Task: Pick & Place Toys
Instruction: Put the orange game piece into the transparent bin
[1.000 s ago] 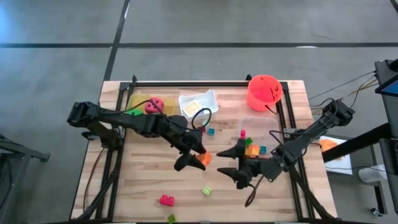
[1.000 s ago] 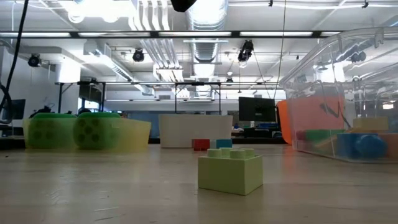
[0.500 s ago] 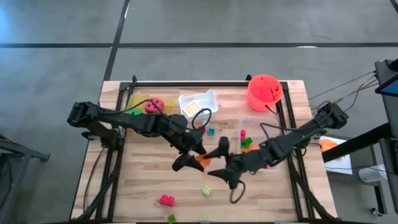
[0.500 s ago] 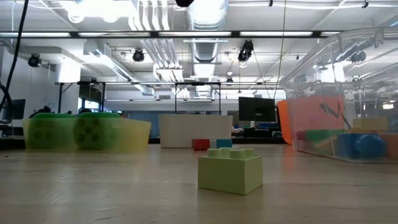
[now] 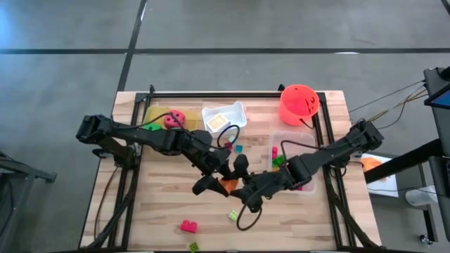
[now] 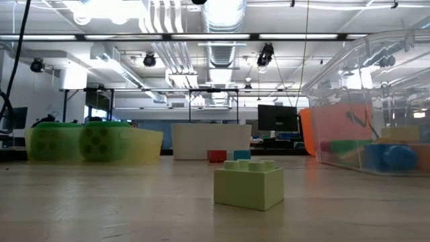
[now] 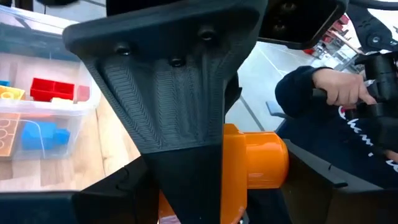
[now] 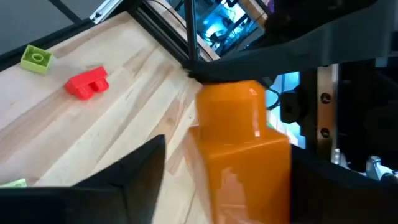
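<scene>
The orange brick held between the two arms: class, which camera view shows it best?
The right wrist view: the orange brick is large and close, studs visible. The left wrist view shows it partly hidden behind a finger; the high view only a small orange patch; the low view misses it.

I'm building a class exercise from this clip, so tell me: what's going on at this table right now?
Two robot arms meet over the middle of the wooden table. The left gripper holds an orange brick above the table, and the right gripper has come in around it, fingers either side, seemingly for a handover. Loose bricks lie nearby: a red brick and a light green brick. The clear tray already holds several.
</scene>
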Action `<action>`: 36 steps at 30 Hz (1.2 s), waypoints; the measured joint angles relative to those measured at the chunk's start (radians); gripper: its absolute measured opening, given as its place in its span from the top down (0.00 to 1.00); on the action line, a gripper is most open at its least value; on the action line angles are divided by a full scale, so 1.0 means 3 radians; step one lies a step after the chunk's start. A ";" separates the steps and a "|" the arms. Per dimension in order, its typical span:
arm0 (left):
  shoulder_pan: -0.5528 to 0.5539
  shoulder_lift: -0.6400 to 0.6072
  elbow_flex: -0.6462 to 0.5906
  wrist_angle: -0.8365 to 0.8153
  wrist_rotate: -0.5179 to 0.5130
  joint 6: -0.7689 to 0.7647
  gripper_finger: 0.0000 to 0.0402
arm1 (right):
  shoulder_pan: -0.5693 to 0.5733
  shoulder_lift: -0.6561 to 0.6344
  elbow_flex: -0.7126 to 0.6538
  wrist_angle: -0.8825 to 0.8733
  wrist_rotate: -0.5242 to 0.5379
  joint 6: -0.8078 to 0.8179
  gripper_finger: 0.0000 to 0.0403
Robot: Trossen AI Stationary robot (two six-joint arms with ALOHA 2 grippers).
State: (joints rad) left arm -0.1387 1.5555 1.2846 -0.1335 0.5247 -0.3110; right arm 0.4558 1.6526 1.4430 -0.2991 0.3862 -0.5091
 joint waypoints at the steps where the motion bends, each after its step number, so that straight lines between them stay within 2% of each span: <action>1: 0.0000 0.0000 0.0000 0.0007 0.0001 0.0010 0.39 | -0.0009 -0.0001 0.0010 -0.0016 -0.0001 0.0001 0.40; 9: 0.0000 -0.0001 0.0000 -0.0003 0.0044 0.0039 0.39 | -0.0021 -0.0014 0.0027 -0.0013 -0.0091 -0.0109 0.69; 12: 0.0000 -0.0001 0.0000 -0.0004 0.0038 0.0041 0.38 | -0.0021 -0.0014 0.0027 -0.0014 -0.0092 -0.0136 0.69; 20: 0.0004 -0.0009 0.0000 0.0022 -0.0026 0.0082 0.17 | -0.0012 -0.0003 0.0020 -0.0074 -0.0119 -0.0035 0.69; 28: 0.0007 -0.0048 0.0000 -0.0106 -0.0015 0.0000 0.05 | -0.0012 -0.0003 0.0020 -0.0155 -0.0116 0.0079 0.69; 36: 0.0022 -0.0462 0.0000 -0.0627 -0.0291 -0.0354 0.02 | -0.0015 -0.0145 0.0020 -0.0280 0.0034 0.0992 0.70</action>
State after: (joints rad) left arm -0.1321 1.4169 1.2846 -0.3217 0.4375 -0.4171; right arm 0.4512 1.6091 1.4490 -0.3832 0.3964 -0.2113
